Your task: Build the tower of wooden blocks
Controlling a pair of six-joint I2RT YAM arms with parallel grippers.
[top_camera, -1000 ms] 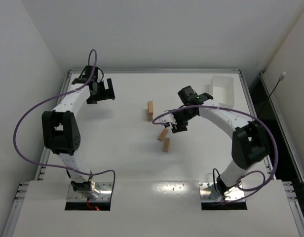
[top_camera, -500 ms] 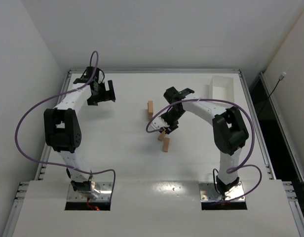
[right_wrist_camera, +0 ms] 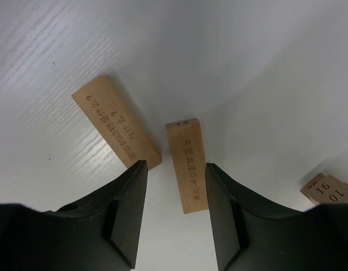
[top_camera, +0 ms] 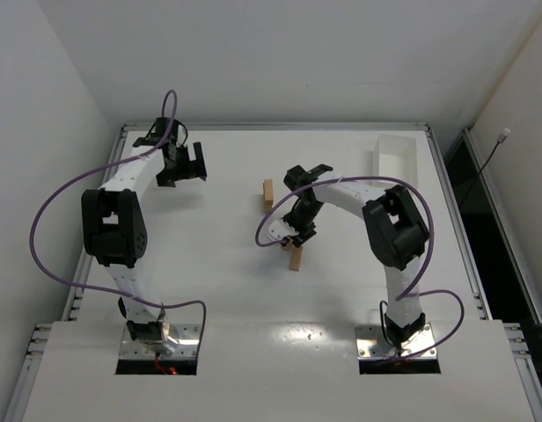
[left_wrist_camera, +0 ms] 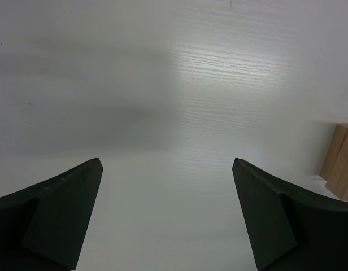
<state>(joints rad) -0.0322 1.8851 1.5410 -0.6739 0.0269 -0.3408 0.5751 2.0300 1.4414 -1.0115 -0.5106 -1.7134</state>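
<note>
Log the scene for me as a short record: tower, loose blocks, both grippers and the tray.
tower: short stack, standing apart from both grippers
right gripper: straddles one loose block, grip unclear
second loose block: lying flat just beside it
left gripper: open, empty
tray: white, far right side
</note>
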